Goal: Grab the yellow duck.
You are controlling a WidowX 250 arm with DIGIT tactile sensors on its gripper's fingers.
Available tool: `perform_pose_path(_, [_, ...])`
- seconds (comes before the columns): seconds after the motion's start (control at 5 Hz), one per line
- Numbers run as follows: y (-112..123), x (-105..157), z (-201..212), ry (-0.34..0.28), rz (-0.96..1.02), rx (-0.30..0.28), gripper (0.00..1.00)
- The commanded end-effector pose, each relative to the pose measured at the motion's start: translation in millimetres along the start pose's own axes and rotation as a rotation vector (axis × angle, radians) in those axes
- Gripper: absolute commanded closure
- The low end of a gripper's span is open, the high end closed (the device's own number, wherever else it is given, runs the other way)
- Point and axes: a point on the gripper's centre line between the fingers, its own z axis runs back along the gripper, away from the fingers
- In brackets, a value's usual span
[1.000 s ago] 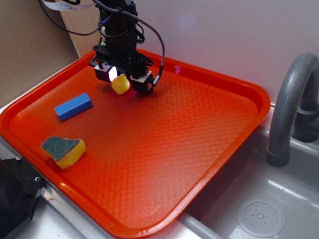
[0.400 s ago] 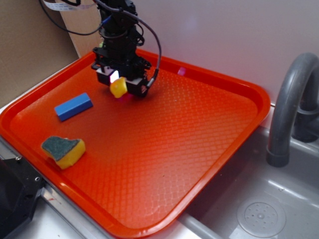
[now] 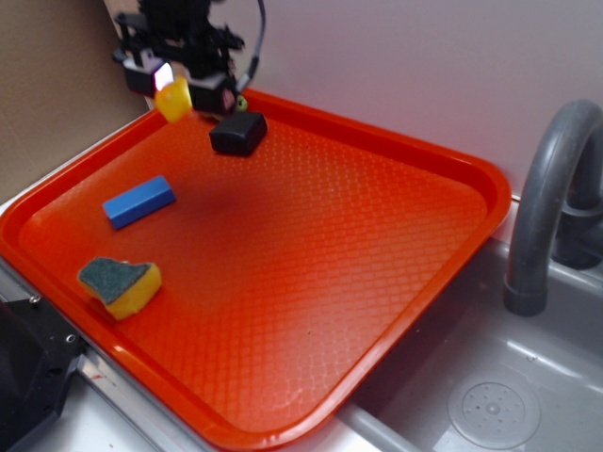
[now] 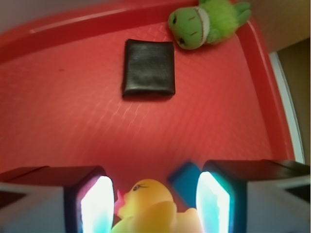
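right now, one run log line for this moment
gripper: shut on small glossy yellow rubber duck | duck: lifted above orange plastic tray | black block: on tray

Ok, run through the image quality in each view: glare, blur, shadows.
Wrist view: the lit fingers glow white-cyan and blow out; the yellow duck between them is soft, as is the green plush toy. Exterior view: a bright pad glows beside the duck, and a dim shadow darkens the orange tray near the blue block.

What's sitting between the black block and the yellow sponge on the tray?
The blue block lies roughly between the black block and the yellow sponge, with bare orange tray around it, as the exterior view shows.
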Motion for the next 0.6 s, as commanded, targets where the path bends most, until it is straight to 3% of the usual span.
perform_pose_path(0.0, [24, -35, 88, -0.128, -0.055, -0.161, 1.00])
perform_pose_path(0.2, [35, -51, 112, -0.157, -0.047, -0.228, 1.00])
perform_pose_path(0.4, [37, -50, 113, -0.177, -0.085, -0.265, 1.00])
